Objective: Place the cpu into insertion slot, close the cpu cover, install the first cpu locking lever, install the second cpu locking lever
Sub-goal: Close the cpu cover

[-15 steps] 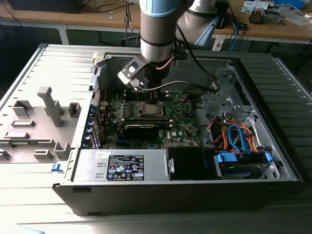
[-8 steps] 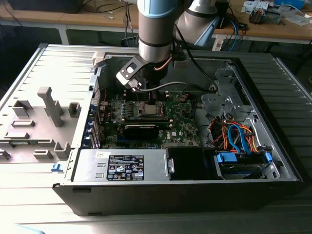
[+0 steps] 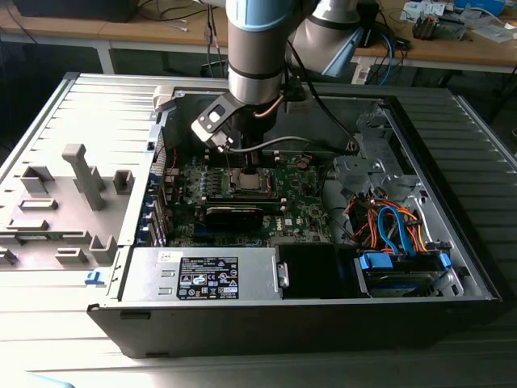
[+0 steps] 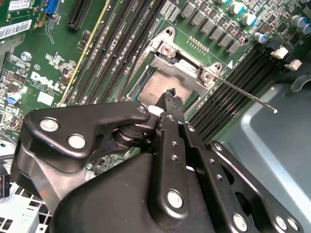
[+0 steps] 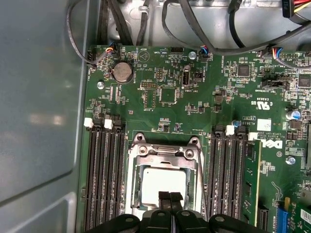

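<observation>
The cpu (image 5: 163, 180) lies with its silvery face up in the insertion slot (image 5: 136, 194) on the green board. The cpu cover (image 5: 164, 154), a silvery frame, lies flat around the chip. My gripper (image 5: 170, 198) hangs just over the edge of the chip, its two black fingertips pressed together with nothing visible between them. In the second wrist view the gripper (image 4: 170, 97) tips sit over the cpu (image 4: 154, 87), beside the cover (image 4: 182, 65). A thin locking lever (image 4: 243, 92) sticks out from the socket corner, its end free. In the exterior view the gripper (image 3: 242, 166) stands over the socket (image 3: 247, 180).
Black memory slots (image 5: 104, 179) flank the socket on both sides. A coin battery (image 5: 122, 72) and cable bundles (image 5: 146, 24) lie further off. The grey case wall (image 5: 43, 107) rises close by. A power supply (image 3: 206, 275) and a blue drive bay (image 3: 400, 263) fill the case front.
</observation>
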### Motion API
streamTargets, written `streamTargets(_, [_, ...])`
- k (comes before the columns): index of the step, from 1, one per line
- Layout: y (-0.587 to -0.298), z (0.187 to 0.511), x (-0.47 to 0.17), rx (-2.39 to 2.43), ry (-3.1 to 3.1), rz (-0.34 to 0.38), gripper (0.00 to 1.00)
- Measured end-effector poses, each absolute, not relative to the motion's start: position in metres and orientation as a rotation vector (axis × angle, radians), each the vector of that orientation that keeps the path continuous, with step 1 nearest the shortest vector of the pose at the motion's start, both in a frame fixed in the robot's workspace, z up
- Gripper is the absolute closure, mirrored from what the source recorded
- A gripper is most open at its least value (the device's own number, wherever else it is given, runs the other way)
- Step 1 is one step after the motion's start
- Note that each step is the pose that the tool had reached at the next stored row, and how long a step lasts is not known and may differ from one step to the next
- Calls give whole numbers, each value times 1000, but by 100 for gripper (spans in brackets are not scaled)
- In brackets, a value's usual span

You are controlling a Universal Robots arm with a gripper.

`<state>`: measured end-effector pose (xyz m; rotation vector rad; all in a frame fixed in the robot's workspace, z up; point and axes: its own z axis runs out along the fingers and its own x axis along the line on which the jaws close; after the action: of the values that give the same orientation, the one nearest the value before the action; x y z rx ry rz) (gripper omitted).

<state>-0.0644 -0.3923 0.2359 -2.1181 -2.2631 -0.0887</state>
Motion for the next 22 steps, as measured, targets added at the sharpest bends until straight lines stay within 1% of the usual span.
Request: streamTargets(22, [-392, 226, -70, -2118, -2263, -89, 89])
